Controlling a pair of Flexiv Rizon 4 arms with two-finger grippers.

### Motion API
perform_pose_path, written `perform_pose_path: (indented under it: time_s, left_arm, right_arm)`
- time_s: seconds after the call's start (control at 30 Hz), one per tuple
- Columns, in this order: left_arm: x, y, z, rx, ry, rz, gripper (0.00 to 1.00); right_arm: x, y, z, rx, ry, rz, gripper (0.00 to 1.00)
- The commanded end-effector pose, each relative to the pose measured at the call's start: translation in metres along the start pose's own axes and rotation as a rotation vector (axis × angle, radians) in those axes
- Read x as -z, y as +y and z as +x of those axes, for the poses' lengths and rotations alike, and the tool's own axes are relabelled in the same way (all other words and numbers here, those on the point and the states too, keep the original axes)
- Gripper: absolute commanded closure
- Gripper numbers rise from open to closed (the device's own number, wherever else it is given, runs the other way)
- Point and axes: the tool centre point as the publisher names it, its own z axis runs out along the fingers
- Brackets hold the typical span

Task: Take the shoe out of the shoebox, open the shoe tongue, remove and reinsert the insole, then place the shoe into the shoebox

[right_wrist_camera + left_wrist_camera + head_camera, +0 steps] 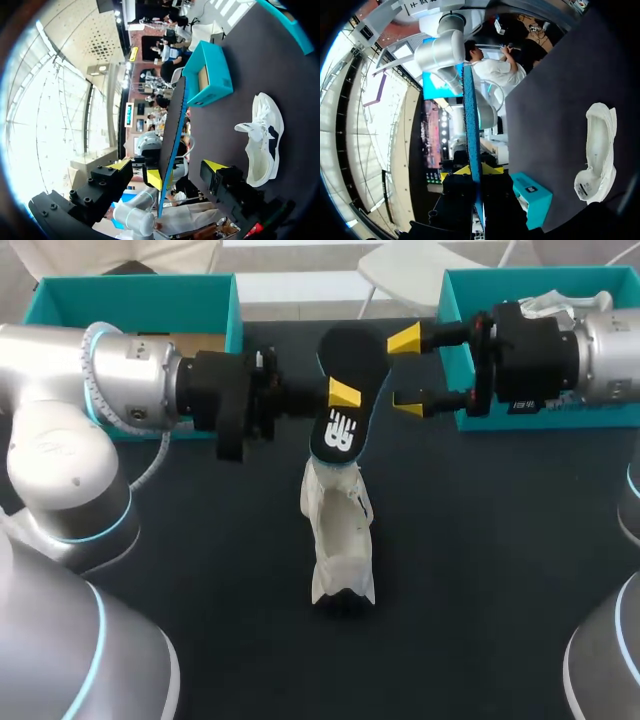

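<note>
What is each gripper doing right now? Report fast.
Left gripper: shut on the insole.
Right gripper: open, holding nothing.

Our head camera: high behind us, facing down on table (480,570), table filling frame, mid-distance. Our left wrist camera: looks out along left gripper (472,172), very close on insole (471,130), edge-on. Our right wrist camera: along right gripper (167,165), facing opposite way, insole close. All three share insole, white shoe (338,530), table.

Matt black insole (352,355), white cloth shoe (338,530), cardboard shoebox (130,288), matt dark table (480,570).
</note>
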Motion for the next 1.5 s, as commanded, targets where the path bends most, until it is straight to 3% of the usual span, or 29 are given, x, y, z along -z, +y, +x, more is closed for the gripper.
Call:
perform_pose_path:
  time_s: [0.03,0.13,0.33,0.4,0.57,0.67,0.87,0.97,1.0,1.03,1.2,1.23,1.27,1.5]
  left_arm:
    - [-0.016,0.006,0.003,0.002,-0.021,0.013,1.0]
    - [-0.016,-0.001,0.011,0.012,-0.024,0.011,1.0]
    - [-0.02,-0.005,0.019,0.025,-0.022,0.005,1.0]
    - [-0.023,-0.005,0.019,0.019,-0.024,0.002,1.0]
    - [-0.026,-0.003,0.016,0.001,-0.022,-0.002,1.0]
    - [-0.024,-0.002,0.014,-0.002,-0.038,-0.011,1.0]
    - [-0.02,-0.005,0.011,-0.014,-0.062,-0.03,1.0]
    - [-0.019,-0.006,0.011,-0.012,-0.067,-0.033,1.0]
    - [-0.019,-0.006,0.011,-0.012,-0.068,-0.035,1.0]
    - [-0.019,-0.006,0.011,-0.008,-0.069,-0.035,1.0]
    - [-0.018,-0.006,0.013,0.011,-0.062,-0.033,1.0]
    - [-0.018,-0.007,0.014,0.02,-0.062,-0.043,0.61]
    - [-0.015,-0.007,0.015,0.035,-0.061,-0.035,0.0]
    - [0.035,-0.012,0.028,0.075,-0.053,-0.147,0.0]
  right_arm:
    - [-0.006,0.005,-0.002,0.0,0.004,-0.01,0.38]
    - [-0.007,0.013,-0.002,0.002,0.003,-0.021,0.34]
    - [-0.017,0.022,0.001,0.001,0.018,-0.006,0.47]
    - [-0.021,0.022,0.001,0.001,0.019,0.001,0.46]
    - [-0.027,0.021,0.0,-0.004,0.023,0.011,0.59]
    - [-0.026,0.02,-0.002,-0.01,0.019,0.008,0.79]
    - [-0.02,0.02,-0.007,-0.026,0.007,-0.013,0.76]
    - [-0.021,0.02,-0.01,-0.031,0.004,-0.015,0.85]
    - [-0.021,0.02,-0.01,-0.034,0.002,-0.014,0.96]
    - [-0.022,0.02,-0.01,-0.035,0.0,-0.014,1.0]
    - [-0.025,0.02,-0.009,-0.03,-0.002,-0.011,1.0]
    - [-0.025,0.02,-0.009,-0.029,-0.002,-0.011,1.0]
    - [-0.025,0.021,-0.01,-0.029,-0.002,-0.011,1.0]
    - [-0.024,0.026,-0.017,-0.037,-0.022,-0.014,1.0]
